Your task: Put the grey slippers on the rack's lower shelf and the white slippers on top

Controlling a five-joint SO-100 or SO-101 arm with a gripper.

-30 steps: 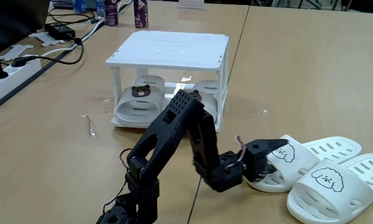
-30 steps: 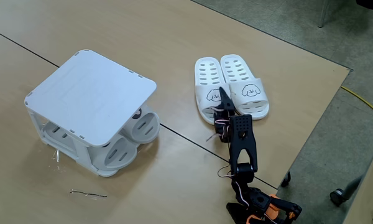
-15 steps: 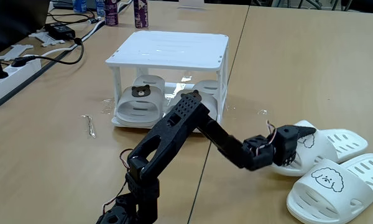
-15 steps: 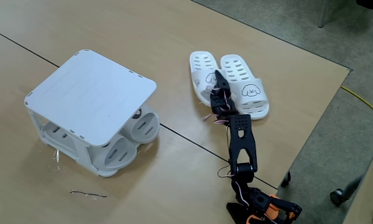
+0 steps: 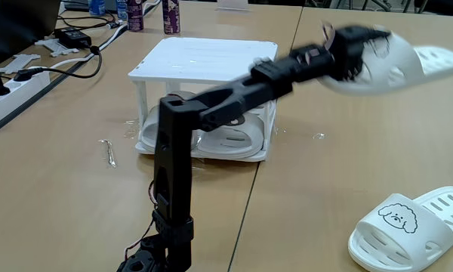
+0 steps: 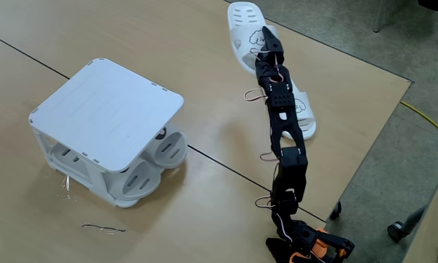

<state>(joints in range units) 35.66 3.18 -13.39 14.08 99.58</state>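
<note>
While the arm is stretched out high, the pincer (image 5: pixel 356 47) is closed on one white slipper (image 5: pixel 396 64) and carries it clear of the surface (image 5: pixel 347 143), at the upper right of the lower-angle fixed view. In the overhead-angled fixed view the same slipper (image 6: pixel 244 22) sits at the top centre of the frame, with the pincer (image 6: pixel 266 40) gripping it near the strap; the exact contact of the fingers is blurred.

The relation that governs the coming move: the rack (image 5: pixel 204 91) lies to the left of and below the held slipper in the lower-angle view, and to the lower left of it in the other view (image 6: pixel 102 124). The solid top (image 5: pixel 208 57) is bare. The held slipper's long axis runs roughly left to right in the lower-angle view, extending outward past the pincer and away from the rack. Judgement: the arm must swing back toward the rack and lower, and the slipper may need turning to sit within the top's outline.

The grey slippers (image 5: pixel 211 128) are on the lower shelf (image 5: pixel 200 149), side by side between the posts. The second white slipper (image 5: pixel 411 230) rests on the surface at the lower right of the lower-angle view, well apart from the rack, partly hidden behind the arm in the other view.
</note>
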